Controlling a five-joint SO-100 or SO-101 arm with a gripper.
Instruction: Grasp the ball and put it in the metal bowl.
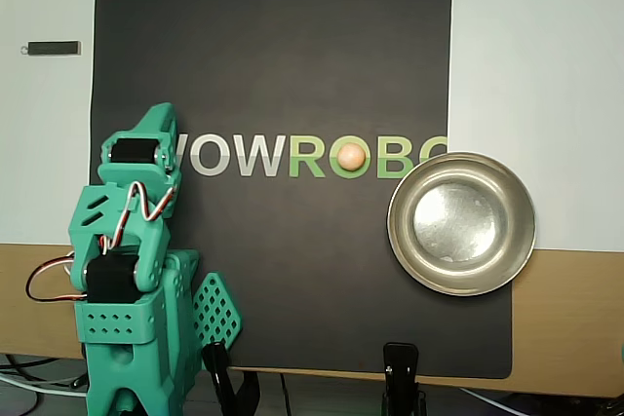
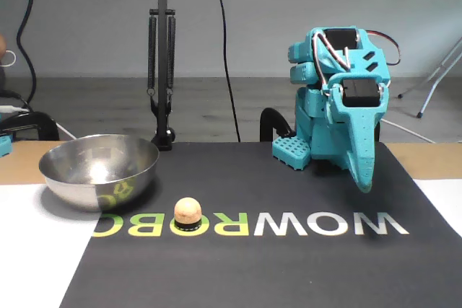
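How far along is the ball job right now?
Nothing looks done yet. The ball sits on the mat, on a green printed O, clear of the bowl, which is empty. Nothing is in hand: the arm is folded back near its base, and the gripper hangs with its jaws together, holding nothing, well away from the ball. Left to do: reach out, grasp the ball, carry it over and drop it in.

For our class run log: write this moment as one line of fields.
arm: folded at mat edge | gripper: shut, empty, far from ball | ball: on green O of mat lettering | metal bowl: empty, beside ball | grasp: not begun
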